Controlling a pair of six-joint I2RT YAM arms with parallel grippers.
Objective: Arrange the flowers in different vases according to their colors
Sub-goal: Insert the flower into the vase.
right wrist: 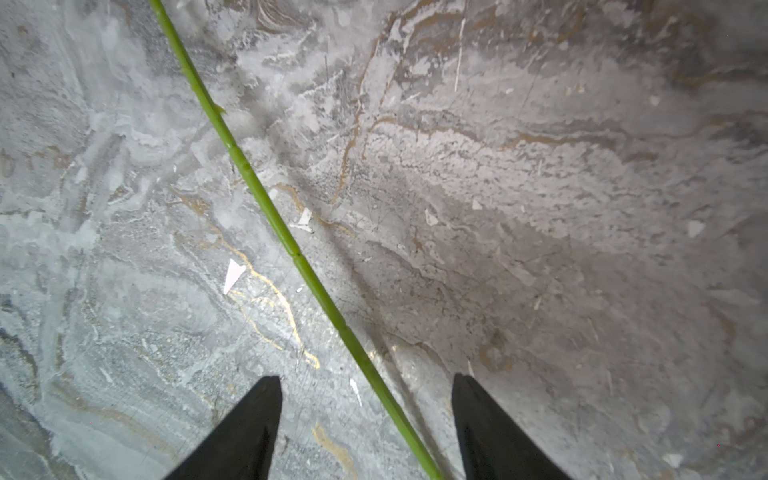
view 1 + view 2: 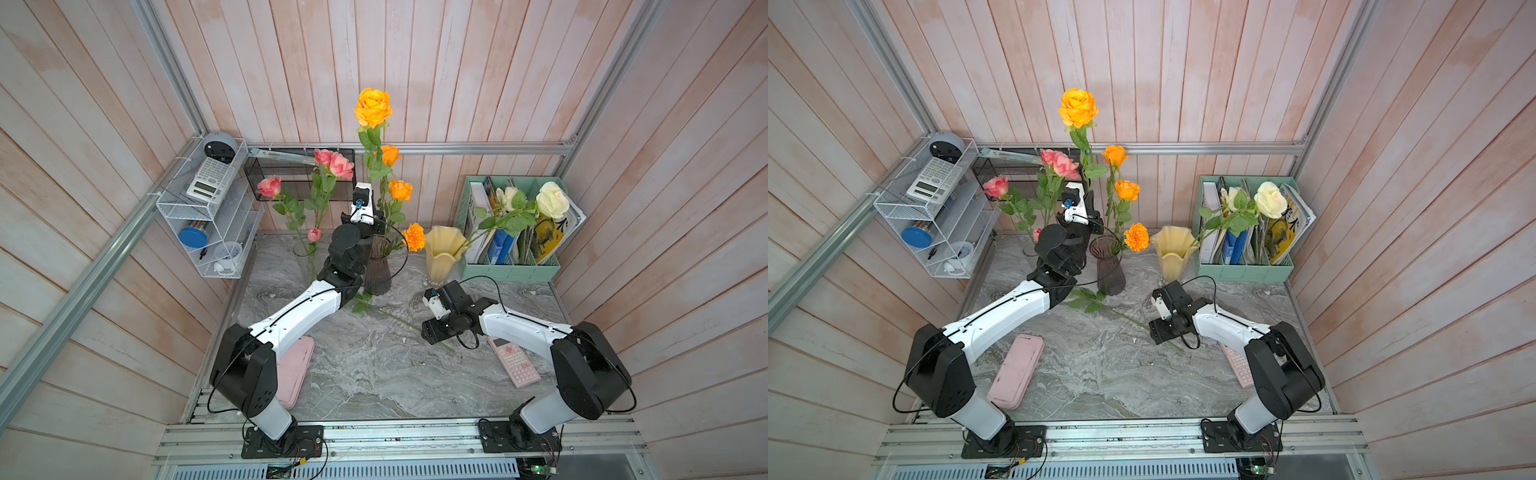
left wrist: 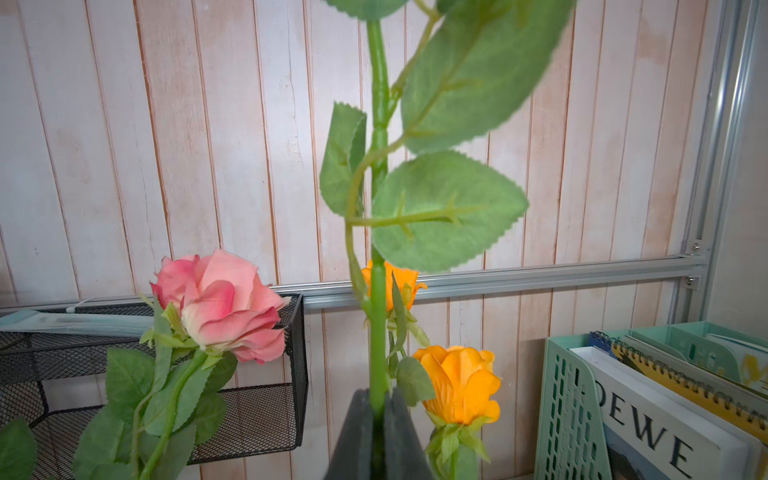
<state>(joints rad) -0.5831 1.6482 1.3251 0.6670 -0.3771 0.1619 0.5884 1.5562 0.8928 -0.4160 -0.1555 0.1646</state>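
Stem position entered first: one loose flower [image 2: 360, 306] lay flat on the marble table [image 2: 374, 374]. Its long axis ran from the leaves beside the foot of the purple vase [image 2: 377, 270] out toward the front right, passing under the right gripper [image 1: 366, 377]. In the right wrist view the stem crossed obliquely between the two fingers, which stood well apart and held nothing. Whether their tips touched the table could not be told. The bloom was hidden under the left arm [image 2: 307, 307], so its colour was unknown. The right arm was plainly the nearer. Judged next move: lower and close on the stem, possibly with some wrist turn, since the stem was not square to the jaws. The left gripper [image 3: 378, 399] was clamped on the stem of the tall orange rose [image 2: 372, 107], held upright over the purple vase. Whether its lower end sat inside the rim could not be seen. Count: three vases, namely the clear vase [image 2: 307, 255], the purple vase and the yellow vase [image 2: 442, 249]. Pink in the clear vase: three pink roses [image 2: 269, 186] and one small rosebud [image 2: 314, 235]. Orange: the held rose, two shorter orange roses [image 2: 400, 190] and one marigold [image 2: 413, 237] at the purple vase. Cream roses [image 2: 552, 199] in the yellow vase: two. With the loose one, eleven.
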